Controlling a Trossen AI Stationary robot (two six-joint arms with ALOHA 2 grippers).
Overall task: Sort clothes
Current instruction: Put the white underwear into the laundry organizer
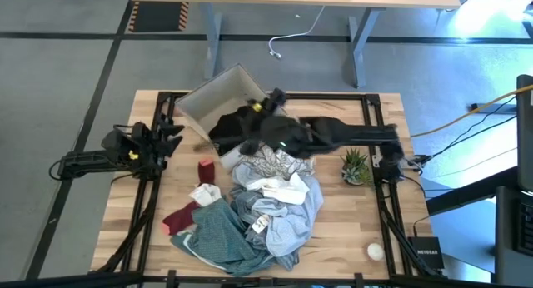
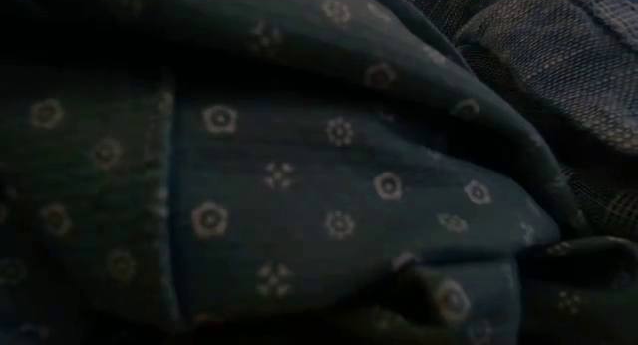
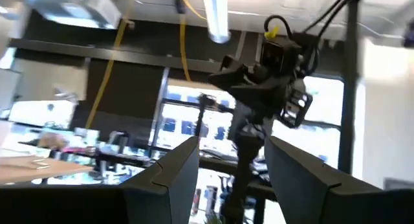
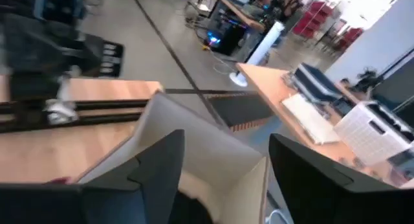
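The clothes lie heaped mid-table toward the near edge: a white patterned piece [image 1: 268, 163], a white piece [image 1: 281, 188], a light blue one [image 1: 293, 217], a teal one [image 1: 218, 242] and a dark red sock [image 1: 179, 216]. A black garment [image 1: 237, 121] lies in the mouth of the beige cardboard box [image 1: 208, 98] and shows below my fingers in the right wrist view [image 4: 194, 210]. My right gripper [image 1: 268, 101] [image 4: 226, 143] hangs open over the box, with nothing between its fingers. My left gripper [image 1: 171, 138] [image 3: 233, 146] waits open at the table's left, tipped upward.
A small potted plant [image 1: 356, 166] stands beside the right arm. A white ball [image 1: 375, 251] lies near the table's near right corner. A small red piece [image 1: 206, 169] and a small white piece [image 1: 206, 194] sit left of the heap. Dark patterned cloth [image 2: 299, 185] fills the low view.
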